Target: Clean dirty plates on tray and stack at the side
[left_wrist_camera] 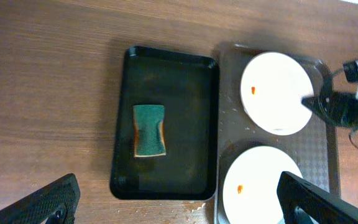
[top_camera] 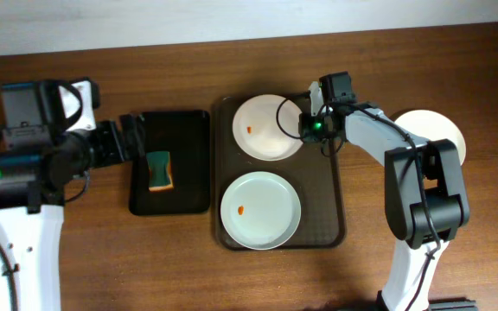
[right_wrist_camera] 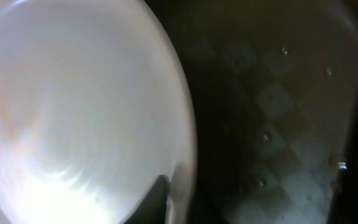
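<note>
Elbow bent, the right gripper (top_camera: 311, 128) reaches leftward to the rim of the round white glossy plate (top_camera: 262, 130) on the dark brown rectangular tray (top_camera: 331, 199) — its jaws are nearly shut; the left gripper (top_camera: 132, 136) hovers, jaws wide apart.

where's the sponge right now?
Overhead view, left half of the table: the sponge lies inside the small black tray, immediately left of the brown tray. The left pincer is at the black tray's upper-left edge.
</note>
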Available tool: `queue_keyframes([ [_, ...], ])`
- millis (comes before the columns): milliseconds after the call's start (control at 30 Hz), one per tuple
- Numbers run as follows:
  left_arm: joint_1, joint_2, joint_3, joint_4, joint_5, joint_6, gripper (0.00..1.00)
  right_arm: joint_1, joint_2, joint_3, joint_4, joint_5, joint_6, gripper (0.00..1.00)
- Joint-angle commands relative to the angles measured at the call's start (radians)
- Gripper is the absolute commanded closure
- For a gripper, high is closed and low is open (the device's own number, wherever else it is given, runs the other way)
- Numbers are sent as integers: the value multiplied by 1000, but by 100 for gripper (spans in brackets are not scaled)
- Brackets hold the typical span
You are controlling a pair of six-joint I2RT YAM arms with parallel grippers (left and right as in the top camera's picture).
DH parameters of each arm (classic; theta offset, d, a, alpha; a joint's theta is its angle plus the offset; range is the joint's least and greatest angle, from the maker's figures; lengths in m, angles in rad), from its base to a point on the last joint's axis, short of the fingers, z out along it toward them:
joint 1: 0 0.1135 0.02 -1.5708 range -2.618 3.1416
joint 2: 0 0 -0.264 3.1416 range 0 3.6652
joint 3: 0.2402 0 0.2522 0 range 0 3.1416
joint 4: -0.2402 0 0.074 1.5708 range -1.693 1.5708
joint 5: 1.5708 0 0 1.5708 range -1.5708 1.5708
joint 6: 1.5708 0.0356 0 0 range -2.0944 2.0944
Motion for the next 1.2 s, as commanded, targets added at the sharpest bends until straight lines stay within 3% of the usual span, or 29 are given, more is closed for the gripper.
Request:
queue_keyframes([
  [0, -90, 44, 3, -8, 11, 66, 0, -4, 10, 13, -80, 30, -9, 96],
  [100, -148, 104, 3, -11, -65, 65, 0, -3, 10, 82, -273, 86, 0, 96],
  [167, -158, 154, 3, -16, -64, 63, 0, -4, 10, 111, -322, 85, 3, 77],
  [200, -158, 168, 3, -19, -64, 61, 0, -4, 10, 111, -315, 86, 3, 82],
  [233, -157, 194, 2, -26, -66, 61, 0, -4, 10, 111, -310, 86, 2, 92],
  [467, -159, 340, -82, 23, -200, -28, 2, -3, 44, 109, -308, 128, 2, 96],
  [567, -159, 434, -196, 168, -216, -28, 15, -3, 44, 109, -322, 127, 3, 96],
  [633, -159, 499, -233, 252, -218, -28, 35, -3, 44, 109, -333, 127, 2, 96],
  [733, -158, 604, -248, 344, -248, -28, 35, -3, 44, 109, -334, 127, 3, 96],
  [767, -158, 634, -248, 361, -248, -28, 40, -3, 44, 109, -335, 127, 3, 96],
  [867, -158, 721, -248, 390, -248, -29, 69, -3, 44, 109, -340, 127, 3, 96],
  [900, -158, 737, -248, 393, -246, -28, 89, -3, 44, 109, -340, 127, 3, 96],
  [933, -158, 742, -248, 393, -239, -28, 100, -3, 44, 109, -340, 127, 3, 96],
  [1133, -158, 644, -111, 245, -139, -28, 98, -3, 44, 109, -345, 127, 3, 96],
  [1167, -158, 623, -106, 241, -139, -28, 76, -3, 44, 109, -346, 127, 3, 96],
])
